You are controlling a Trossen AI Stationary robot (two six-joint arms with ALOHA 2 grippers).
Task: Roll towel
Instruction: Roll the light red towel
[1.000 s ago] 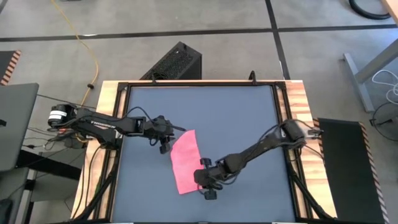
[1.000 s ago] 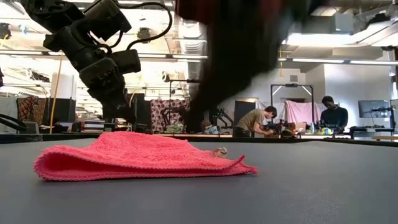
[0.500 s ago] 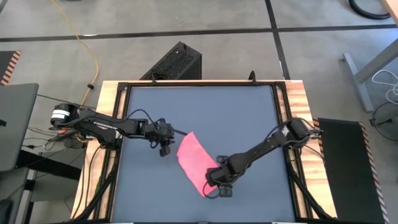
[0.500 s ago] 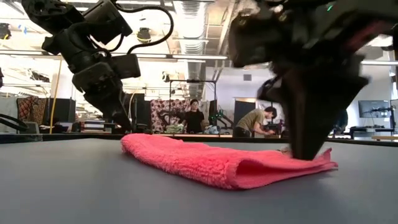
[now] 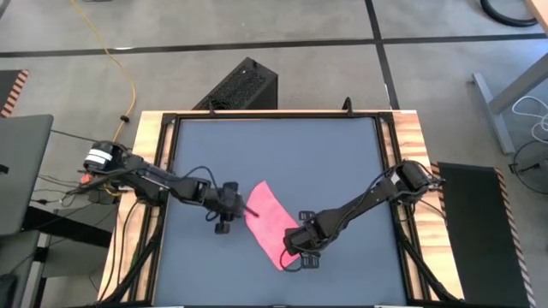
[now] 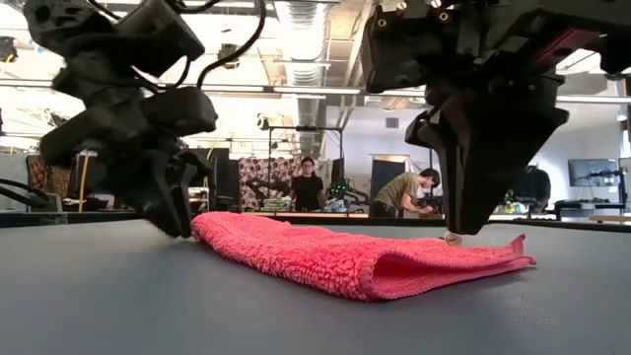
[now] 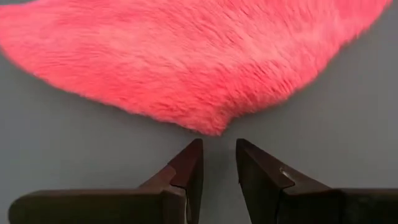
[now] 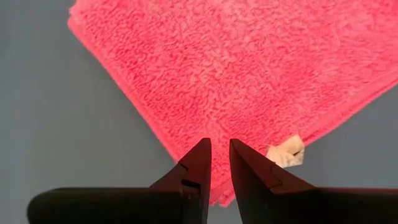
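Observation:
The pinkish-red towel [image 5: 272, 224] lies folded into a slanting strip on the dark tabletop [image 5: 282, 145], nearer the front edge. A small white tag [image 8: 285, 152] sticks out at its near end. My left gripper [image 7: 219, 149] is low at the towel's left side, with a narrow gap between its fingers and nothing in it. A towel corner [image 7: 214, 127] lies just ahead of its tips, apart from them. My right gripper [image 8: 219, 149] points steeply down over the towel's near end beside the tag, its fingers also slightly apart. My right gripper comes from above onto the top layer of the towel's near end [image 6: 473, 252], next to the tag [image 6: 452, 238]. Its fingertips [image 6: 460, 229] reach the cloth's surface, but I cannot tell whether they touch. The towel lies flat on the table, with no cloth gathered between the fingers.
Bare tabletop stretches toward the far edge and the right. A wooden frame [image 5: 411, 154] rims the table, and a black box [image 5: 244, 85] stands on the floor beyond the far edge. In the low view, people [image 6: 409, 192] work in the room behind.
My right gripper has moved toward the table's right edge with the towel's near end. That end has swung right while the far end stayed nearly in place, so the strip now lies slanted. My left gripper has sunk and come toward the near edge, up to the towel's left side, rolling a little.

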